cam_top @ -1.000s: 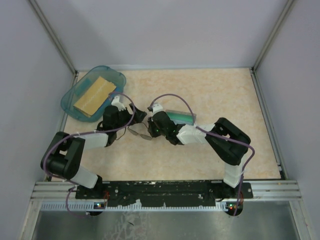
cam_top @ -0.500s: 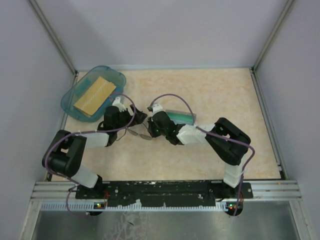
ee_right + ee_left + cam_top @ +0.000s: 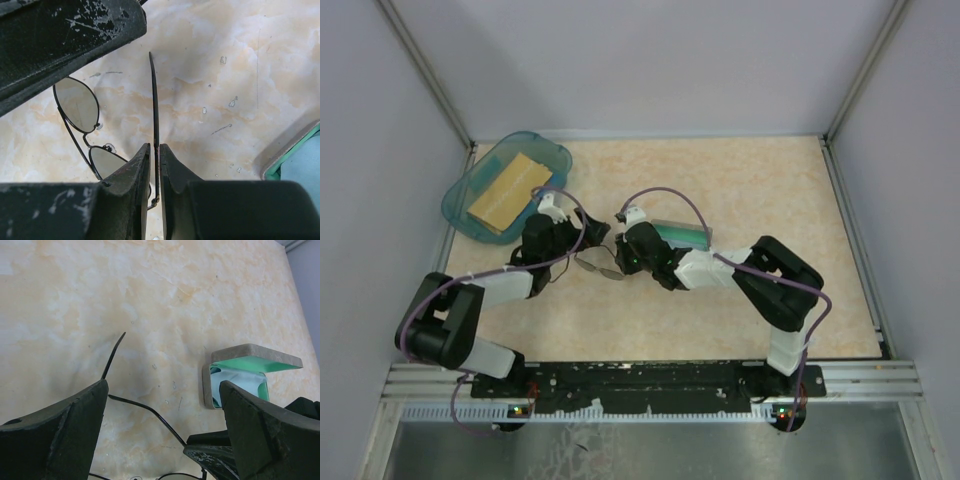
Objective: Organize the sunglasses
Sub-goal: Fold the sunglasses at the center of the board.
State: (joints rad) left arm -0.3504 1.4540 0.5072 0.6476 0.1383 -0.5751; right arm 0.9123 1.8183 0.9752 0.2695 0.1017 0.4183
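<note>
Folding the temple arms looks to be the step in hand, before anything goes into the case. The sunglasses [image 3: 77, 102] lie open on the bench [image 3: 740, 180], mid-bench between the two arms, lenses tilted up from the surface. The right fingers [image 3: 140, 172] are nearly shut, pinching one thin temple [image 3: 154, 95] close to its hinge, so the frame is pinned on that side. The left fingers [image 3: 75, 420] stand wide apart and hold nothing. They hang well above the bench with the other temple [image 3: 114, 355] running out from under one of them. The grey case [image 3: 240, 375] sits open beside the right arm, green lining showing, with something pale tucked inside it, possibly a cloth.

My reading is that the next move falls to the left arm: bring its fingers onto the free temple and swing it in toward the lenses while the right grip keeps the frame from sliding. The wire is slim and springy, so the closing needs to be gentle and squarely across the temple, or it may slip out or twist the frame.
</note>
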